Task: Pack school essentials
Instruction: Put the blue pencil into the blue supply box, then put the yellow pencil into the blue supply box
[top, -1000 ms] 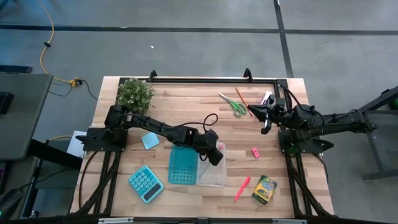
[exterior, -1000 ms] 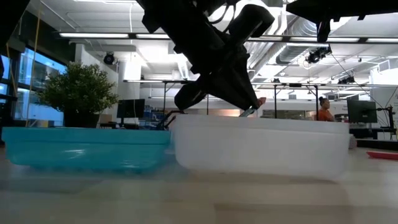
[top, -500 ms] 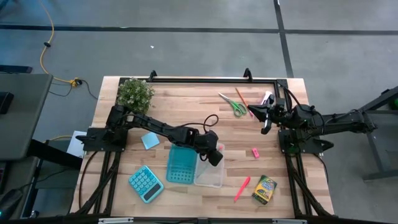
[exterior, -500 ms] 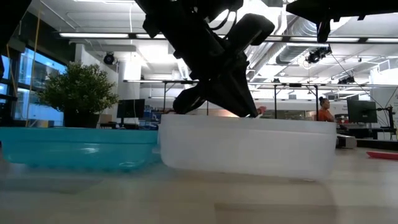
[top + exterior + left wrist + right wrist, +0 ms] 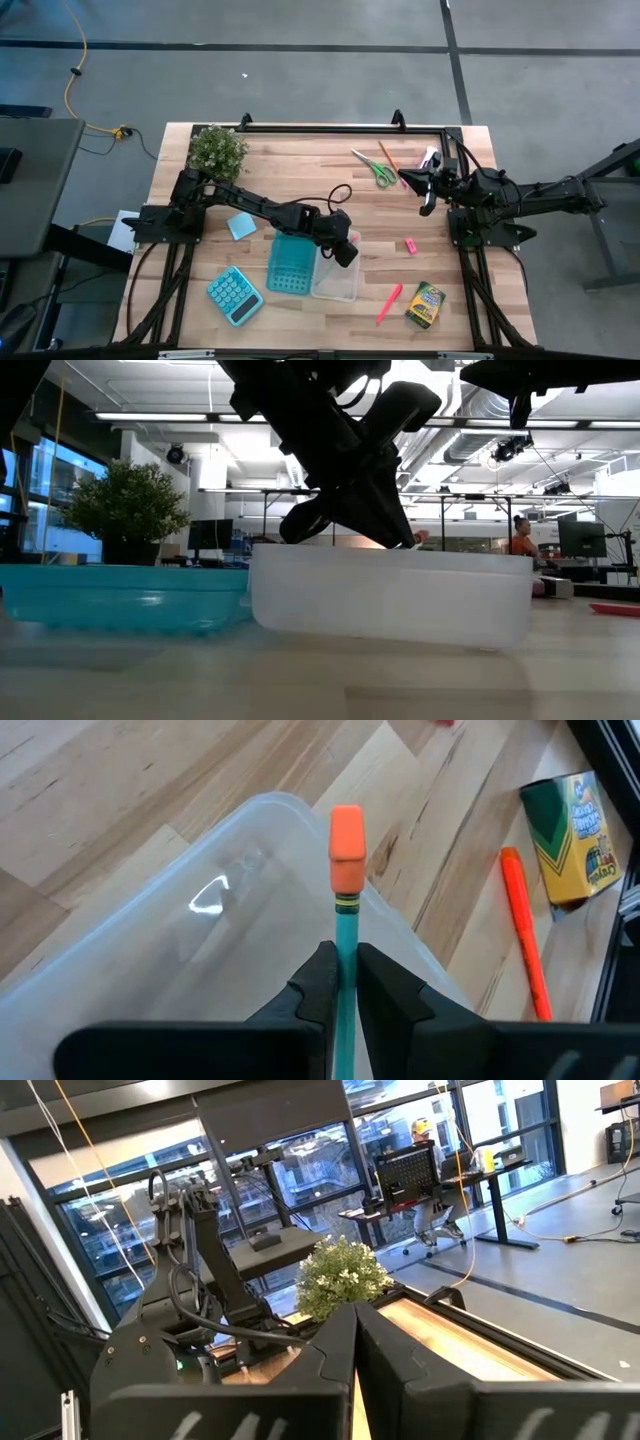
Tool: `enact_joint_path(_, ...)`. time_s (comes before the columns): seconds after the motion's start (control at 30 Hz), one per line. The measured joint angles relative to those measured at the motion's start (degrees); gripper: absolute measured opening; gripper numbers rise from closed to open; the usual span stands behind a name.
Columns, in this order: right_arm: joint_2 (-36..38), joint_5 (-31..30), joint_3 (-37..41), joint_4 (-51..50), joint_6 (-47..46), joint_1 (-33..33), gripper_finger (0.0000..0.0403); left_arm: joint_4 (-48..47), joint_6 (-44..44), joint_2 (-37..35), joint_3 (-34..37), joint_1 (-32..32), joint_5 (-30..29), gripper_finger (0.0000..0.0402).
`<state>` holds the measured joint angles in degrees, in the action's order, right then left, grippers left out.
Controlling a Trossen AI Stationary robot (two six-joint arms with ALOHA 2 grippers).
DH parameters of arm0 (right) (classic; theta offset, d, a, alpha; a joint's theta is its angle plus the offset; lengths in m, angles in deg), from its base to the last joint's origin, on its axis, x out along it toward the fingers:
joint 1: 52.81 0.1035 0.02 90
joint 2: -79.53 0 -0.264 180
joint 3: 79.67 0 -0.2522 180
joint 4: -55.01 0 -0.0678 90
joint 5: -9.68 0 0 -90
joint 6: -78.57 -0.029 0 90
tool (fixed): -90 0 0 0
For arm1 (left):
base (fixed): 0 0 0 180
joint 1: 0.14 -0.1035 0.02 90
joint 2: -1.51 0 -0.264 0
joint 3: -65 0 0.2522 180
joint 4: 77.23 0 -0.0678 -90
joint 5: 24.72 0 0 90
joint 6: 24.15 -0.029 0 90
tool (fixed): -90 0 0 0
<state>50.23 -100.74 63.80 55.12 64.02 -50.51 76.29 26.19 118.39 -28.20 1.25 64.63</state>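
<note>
My left gripper [image 5: 345, 250] hangs over the clear plastic box [image 5: 335, 272] and is shut on a teal pencil [image 5: 345, 950] with an orange eraser tip [image 5: 347, 835]. The box stands on the table beside a teal tray [image 5: 292, 263]. My right gripper [image 5: 425, 195] is shut, holds nothing, and waits above the table's far right. Flat on the wood lie the green-handled scissors [image 5: 376, 168], a thin pencil [image 5: 388, 157], the pink eraser [image 5: 410, 245], the pink marker [image 5: 389, 302], the crayon box [image 5: 425, 304] and the light-blue note pad [image 5: 241, 225]. My left gripper pinches the teal pencil's shaft [image 5: 344, 970] between its two fingers, which lie along it. The eraser end [image 5: 347, 840] sticks out past the fingertips, tilted up just above the clear box's rim [image 5: 418, 540]. Whether the pencil or fingers touch the box, I cannot tell.
A teal calculator [image 5: 234, 295] lies near the table's near left corner. A potted plant [image 5: 217, 150] stands at the far left. A white-and-purple tube [image 5: 430, 157] lies beside the right arm. A rail [image 5: 340, 127] runs along the far edge.
The clear box has slid a little toward the table's left, along with the teal tray. My left gripper has stayed over it, still shut on the pencil, and has dipped slightly toward the box's rim.
</note>
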Motion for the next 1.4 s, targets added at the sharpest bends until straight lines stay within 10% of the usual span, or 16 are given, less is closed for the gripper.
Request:
enact_joint_path(0.7,0.07,0.01,0.00,1.30,-0.55,-0.01,0.0000,-1.01,-5.20,-5.60,-0.04,-7.04,8.68,0.0156)
enact_joint_path(1.1,0.07,2.96,0.00,5.68,0.48,-0.02,0.0000,4.80,-28.66,-32.70,0.41,-9.75,-3.11,0.0156)
enact_joint_path(1.4,0.05,7.13,0.00,5.66,1.08,0.00,0.0000,9.23,-32.74,-58.45,21.50,-4.83,-18.24,0.0156)
